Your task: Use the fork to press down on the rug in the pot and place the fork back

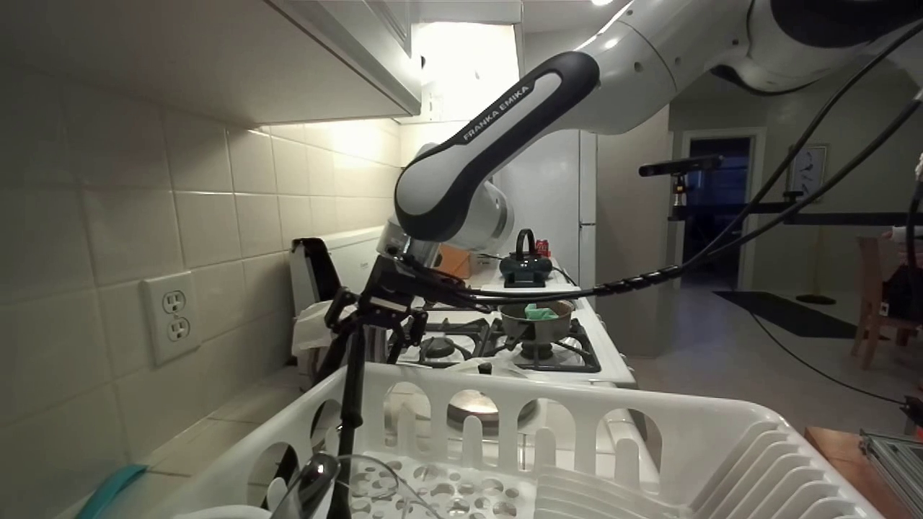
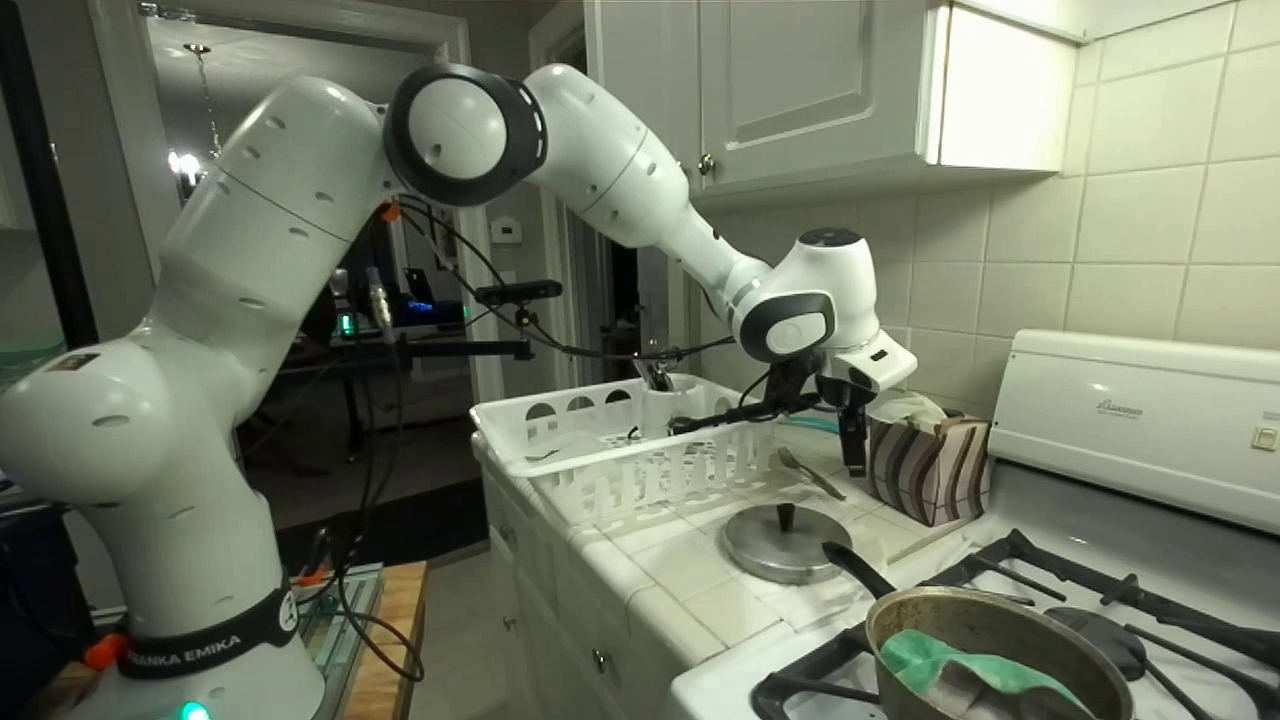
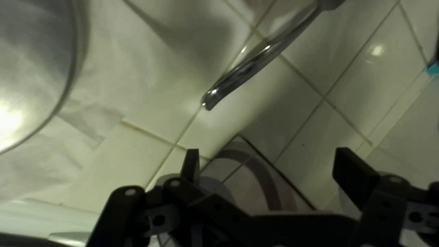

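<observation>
1. Fork (image 3: pixel 260 56), location: lying on the tiled surface (image 2: pixel 690 580), between the basket (image 1: pixel 714 425) and the striped box (image 2: pixel 930 470), near the lid (image 2: pixel 765 555).

2. Long axis: slanted from upper left to lower right in an exterior view. In the wrist view, the axis drops from the top edge, right of centre, toward the left, crossing tile joints.

3. Direction: broad end toward the basket, handle end toward the stove (image 2: pixel 1170 430). In the wrist view, the handle end is the one nearer the hand (image 3: pixel 267 159); the broad end is cut off.

4. Appearance: handle of bright metal, with highlights and dark reflections along its length; tip rounded. Toward the neck the handle thins, then widens into a darker part at the edge of the wrist view. In an exterior view the broad end looks dull and brownish; tines too small to make out.

5. State of the hand: spread wide, its two sides well apart. In the wrist view the fork lies beyond the gap, apart from both sides; the box shows within the gap.

6. Pot (image 2: pixel 1030 630): on the stove, its black handle tilted upward and pointing toward the lid.

7. Rug (image 2: pixel 930 655): inside the pot, creased, green with a grey area.
</observation>
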Available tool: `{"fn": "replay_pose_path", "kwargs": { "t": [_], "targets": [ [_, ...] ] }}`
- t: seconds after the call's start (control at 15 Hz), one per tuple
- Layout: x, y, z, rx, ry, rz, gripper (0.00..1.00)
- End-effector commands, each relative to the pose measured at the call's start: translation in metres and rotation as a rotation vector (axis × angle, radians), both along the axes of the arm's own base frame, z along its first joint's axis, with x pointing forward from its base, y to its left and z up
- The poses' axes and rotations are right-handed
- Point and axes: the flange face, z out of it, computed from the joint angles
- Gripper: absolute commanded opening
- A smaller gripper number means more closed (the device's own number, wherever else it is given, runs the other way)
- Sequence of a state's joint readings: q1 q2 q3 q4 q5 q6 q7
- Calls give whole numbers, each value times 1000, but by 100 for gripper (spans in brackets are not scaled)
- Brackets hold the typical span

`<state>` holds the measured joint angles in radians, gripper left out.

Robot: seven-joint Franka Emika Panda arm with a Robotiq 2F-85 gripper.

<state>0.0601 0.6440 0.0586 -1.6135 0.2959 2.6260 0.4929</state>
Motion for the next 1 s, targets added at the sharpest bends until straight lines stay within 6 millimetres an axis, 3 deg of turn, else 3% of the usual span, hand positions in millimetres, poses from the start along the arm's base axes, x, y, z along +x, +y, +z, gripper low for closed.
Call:
{"fn": "replay_pose_path", "kwargs": {
  "t": [0.0, 0.2, 0.67, 0.93],
  "targets": [
    [12, 39, -3, 84, 15, 41, 100],
    [5, 54, -14, 149, 69, -4, 100],
    [0, 45, -19, 128, 78, -34, 100],
    [10, 36, -25, 165, 87, -193, 100]
  ]
}}
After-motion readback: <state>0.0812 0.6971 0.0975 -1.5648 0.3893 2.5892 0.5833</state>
